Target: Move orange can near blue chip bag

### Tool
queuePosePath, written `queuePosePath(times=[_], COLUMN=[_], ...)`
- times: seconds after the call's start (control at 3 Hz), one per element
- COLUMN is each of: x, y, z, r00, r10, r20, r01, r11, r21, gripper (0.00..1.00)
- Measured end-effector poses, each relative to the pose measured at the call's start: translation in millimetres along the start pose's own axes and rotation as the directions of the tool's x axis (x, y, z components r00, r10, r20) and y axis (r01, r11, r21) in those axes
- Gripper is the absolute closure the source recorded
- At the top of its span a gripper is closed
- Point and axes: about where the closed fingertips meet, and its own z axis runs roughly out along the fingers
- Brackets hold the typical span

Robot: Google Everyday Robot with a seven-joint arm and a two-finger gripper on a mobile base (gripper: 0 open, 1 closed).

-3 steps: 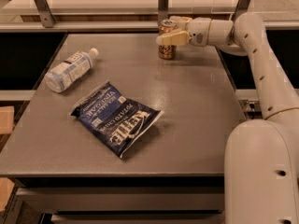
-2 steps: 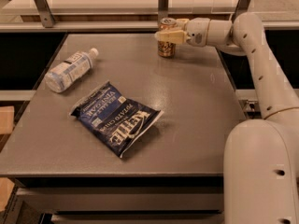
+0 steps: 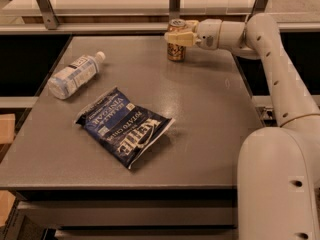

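The orange can (image 3: 176, 52) is upright at the far edge of the grey table (image 3: 210, 114), right of centre. My gripper (image 3: 178, 36) reaches in from the right and is shut on the can's upper part; the silver top shows just above the fingers (image 3: 180, 38). I cannot tell whether the can's base touches the table. The blue chip bag (image 3: 125, 127) lies flat near the table's middle-left, well in front of and to the left of the can.
A clear plastic water bottle (image 3: 74, 75) lies on its side at the table's left. My white arm (image 3: 270, 64) spans the right side and my base (image 3: 280, 184) fills the lower right. A rail with metal posts (image 3: 174, 1) runs behind the table.
The gripper and the orange can have shifted slightly to the left along the far edge. The bag and bottle have not moved.
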Motion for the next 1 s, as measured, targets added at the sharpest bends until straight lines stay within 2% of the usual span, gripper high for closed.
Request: queuePosePath(times=[0.33,1.0], x=[0.4,-5.1], y=[1.2,4.6], z=[3.6,3.1], r00=[1.0,1.0], r10=[0.001,-0.001], r20=[0.0,-0.012], r01=[-0.001,0.001], r11=[1.0,1.0], r21=[-0.005,-0.003], gripper=[1.0,1.0])
